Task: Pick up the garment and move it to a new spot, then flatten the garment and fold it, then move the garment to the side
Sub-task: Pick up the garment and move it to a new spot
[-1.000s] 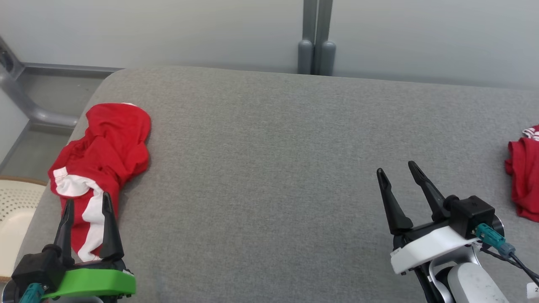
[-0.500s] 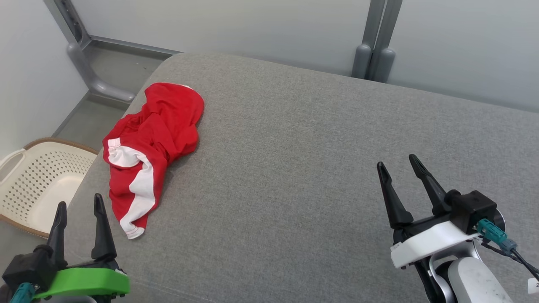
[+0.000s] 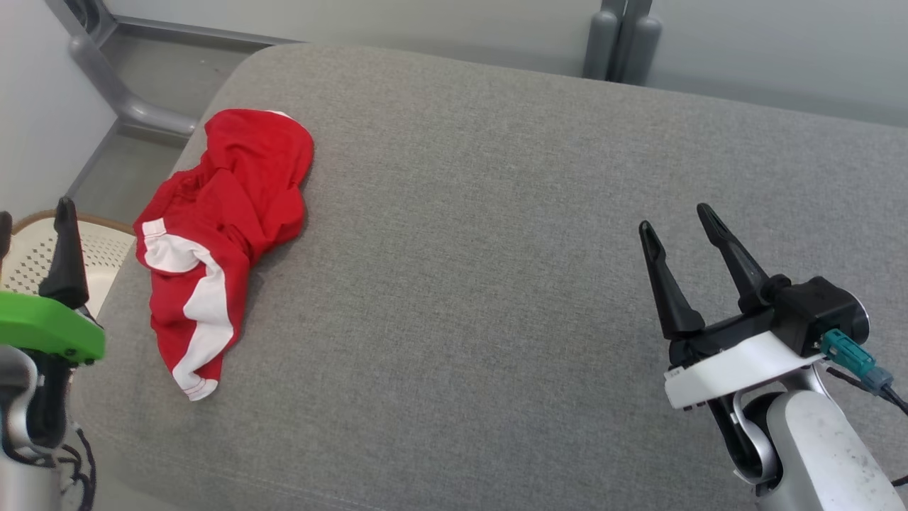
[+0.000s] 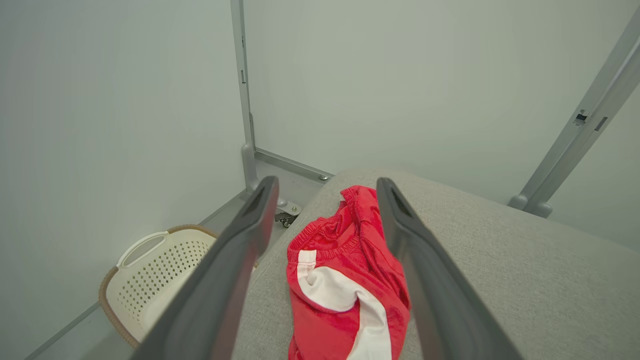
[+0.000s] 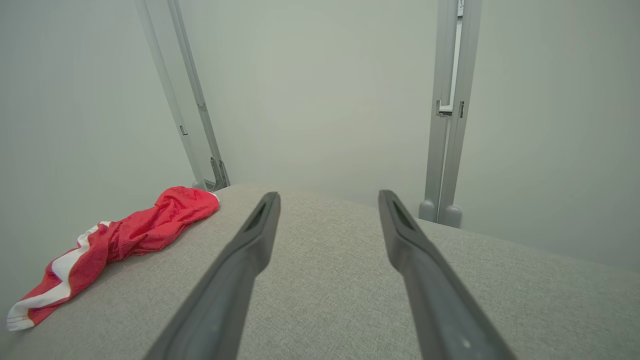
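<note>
**Garment (image 3: pixel 220 213) ahead of our left claw (image 4: pixel 325 184)**

We see it crumpled on a grey padded surface (image 3: pixel 496 213), pale walls and metal posts (image 3: pixel 617 35) behind. A white basket (image 4: pixel 150 270) stands on the floor left of that claw. Both claws are spread; the right claw (image 3: pixel 674 218) hovers well apart.

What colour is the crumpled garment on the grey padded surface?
Red with broad white stripes; the garment shows best in the head view.
</note>
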Robot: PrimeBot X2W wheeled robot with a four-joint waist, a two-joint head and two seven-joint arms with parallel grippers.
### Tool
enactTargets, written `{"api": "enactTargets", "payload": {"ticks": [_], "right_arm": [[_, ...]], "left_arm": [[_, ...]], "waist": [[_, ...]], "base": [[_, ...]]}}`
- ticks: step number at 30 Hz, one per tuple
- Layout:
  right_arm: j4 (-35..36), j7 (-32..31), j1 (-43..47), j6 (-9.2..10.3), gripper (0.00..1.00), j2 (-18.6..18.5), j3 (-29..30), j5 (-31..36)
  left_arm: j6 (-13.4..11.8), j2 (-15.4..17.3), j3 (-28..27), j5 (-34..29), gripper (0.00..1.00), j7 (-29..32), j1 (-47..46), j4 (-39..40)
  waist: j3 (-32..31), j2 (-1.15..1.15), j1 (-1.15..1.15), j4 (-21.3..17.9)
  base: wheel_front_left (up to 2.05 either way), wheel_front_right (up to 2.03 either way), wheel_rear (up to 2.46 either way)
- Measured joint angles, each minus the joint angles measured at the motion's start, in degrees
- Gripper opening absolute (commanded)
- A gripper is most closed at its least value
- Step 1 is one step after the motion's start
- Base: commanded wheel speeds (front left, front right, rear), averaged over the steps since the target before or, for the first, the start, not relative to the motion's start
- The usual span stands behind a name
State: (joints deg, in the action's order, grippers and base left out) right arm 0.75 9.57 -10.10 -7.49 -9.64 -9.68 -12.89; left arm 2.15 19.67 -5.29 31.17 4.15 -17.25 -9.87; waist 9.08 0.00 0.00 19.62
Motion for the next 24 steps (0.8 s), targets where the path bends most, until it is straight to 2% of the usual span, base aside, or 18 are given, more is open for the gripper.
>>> {"api": "enactTargets", "payload": {"ticks": [7,11,18,24], "right_arm": [[0.94,-0.14,-3.88,0.0,1.0,-0.35,-0.96,0.46],[1.32,-0.03,-5.44,0.0,1.0,-0.54,-0.84,0.75],[1.34,0.6,-6.55,0.0,1.0,-0.31,-0.52,0.96],[1.14,0.98,-6.73,0.0,1.0,-0.24,-0.53,1.01]], "left_arm": [[3.25,4.3,-0.65,4.95,1.0,6.11,-12.96,-17.6],[4.59,6.12,1.05,7.31,1.0,10.1,-17.47,-26.39],[5.16,6.65,4.61,10.22,1.0,15.23,-19.76,-38.97],[5.22,6.0,7.2,14.02,1.0,19.59,-19.44,-44.37]], "waist": [[4.0,0.0,0.0,-3.31],[6.19,0.0,0.0,-6.06],[9.83,0.0,0.0,-10.92],[11.98,0.0,0.0,-14.24]], "base": [[0.0,0.0,0.0],[0.0,0.0,0.0],[0.0,0.0,0.0],[0.0,0.0,0.0]]}}
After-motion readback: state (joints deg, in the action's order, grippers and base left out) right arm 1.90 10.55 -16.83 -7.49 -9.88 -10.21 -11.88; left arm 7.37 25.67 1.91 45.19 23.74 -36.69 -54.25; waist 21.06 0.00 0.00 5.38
